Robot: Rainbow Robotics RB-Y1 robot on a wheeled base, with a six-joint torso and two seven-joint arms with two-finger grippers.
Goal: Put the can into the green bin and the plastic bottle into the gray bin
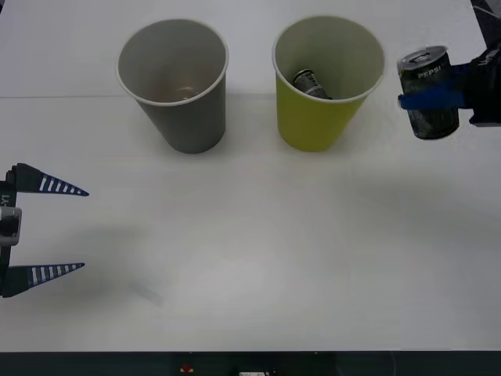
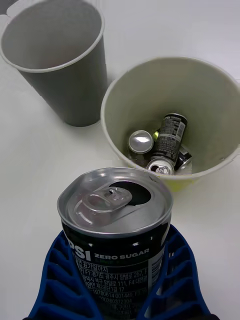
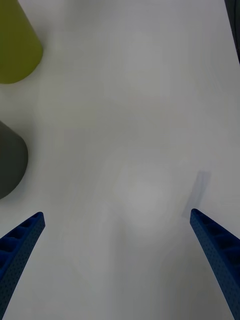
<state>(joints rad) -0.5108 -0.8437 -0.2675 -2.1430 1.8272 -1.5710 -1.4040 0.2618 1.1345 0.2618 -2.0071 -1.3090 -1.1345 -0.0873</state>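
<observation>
A dark Pepsi can (image 1: 430, 121) hangs upright above the table, to the right of the green bin (image 1: 313, 121). My right gripper (image 1: 438, 98) is shut on the can's sides. In the right wrist view the can (image 2: 117, 220) sits between the blue fingers (image 2: 55, 280), its silver top and pull tab facing up, just short of the green bin's rim (image 2: 200, 90). The gray bin (image 1: 188, 117) stands left of the green one, also seen beyond it (image 2: 75, 90). My left gripper (image 1: 82, 229) is open at the table's left edge. The plastic bottle is out of view.
Several other dark cans (image 2: 160, 145) lie at the bottom of the green bin, one showing in the front view as well (image 1: 309, 82). The two bins stand side by side at the back. White tabletop (image 1: 258, 251) stretches in front of them.
</observation>
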